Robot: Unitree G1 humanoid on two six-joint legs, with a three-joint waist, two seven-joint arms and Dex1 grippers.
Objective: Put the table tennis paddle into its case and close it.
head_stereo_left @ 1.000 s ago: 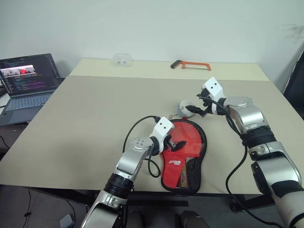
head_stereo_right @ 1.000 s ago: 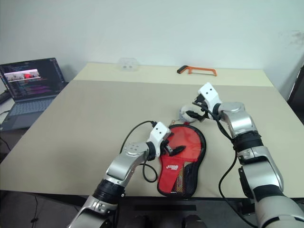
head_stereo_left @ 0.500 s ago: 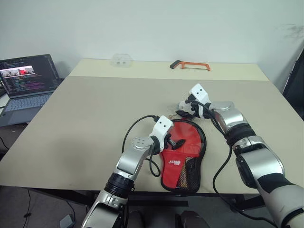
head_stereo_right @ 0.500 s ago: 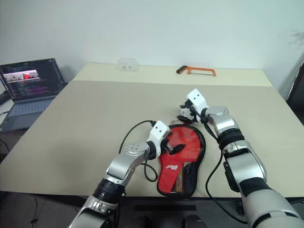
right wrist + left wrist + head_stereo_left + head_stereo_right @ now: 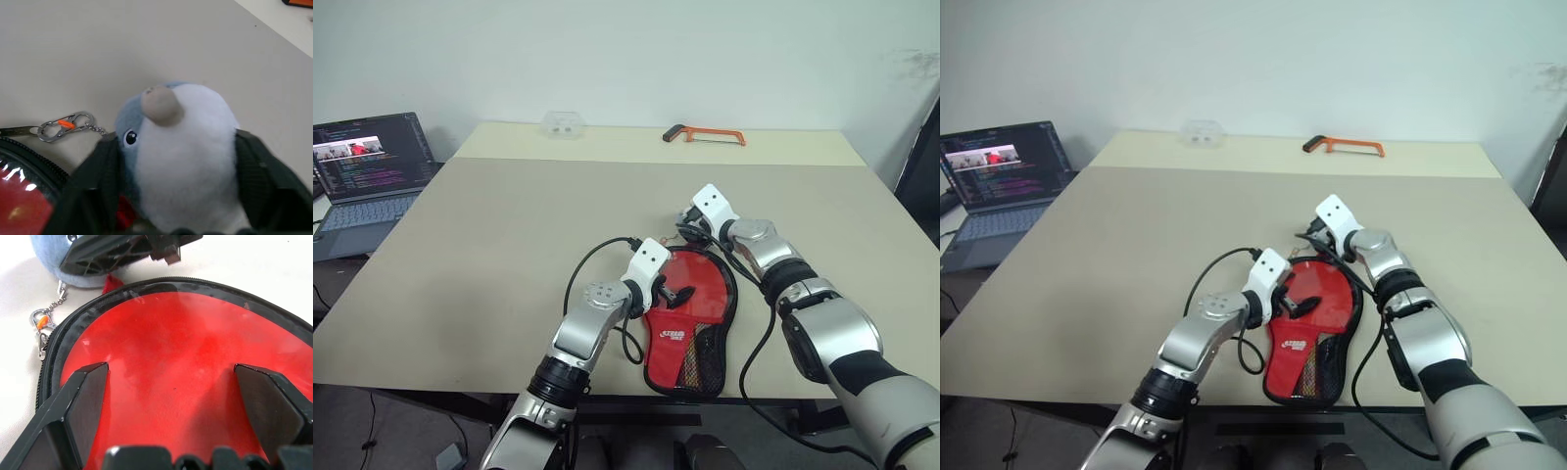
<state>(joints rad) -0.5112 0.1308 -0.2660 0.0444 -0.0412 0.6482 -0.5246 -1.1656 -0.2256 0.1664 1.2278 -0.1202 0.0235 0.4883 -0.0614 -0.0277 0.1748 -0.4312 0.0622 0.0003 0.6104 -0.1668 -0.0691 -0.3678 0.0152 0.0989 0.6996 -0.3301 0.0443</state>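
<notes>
The case lies flat near the table's front edge, its clear front up. Through that front shows the red face of the table tennis paddle, which is inside; the handle end sits in the mesh part. My left gripper rests over the case's round part, open, its fingers spread across the red face. At the case's far end lies the grey-and-white fuzzy charm, joined by a chain and a small clip. My right gripper has a finger against each side of the charm.
An orange hacksaw and a small clear box lie at the table's far side. An open laptop stands on a lower desk at the left. A black cable loops from my left wrist.
My right arm has swung left and down from beside the charm onto it, and its fingers have closed in against it. The left gripper and the case have stayed put.
</notes>
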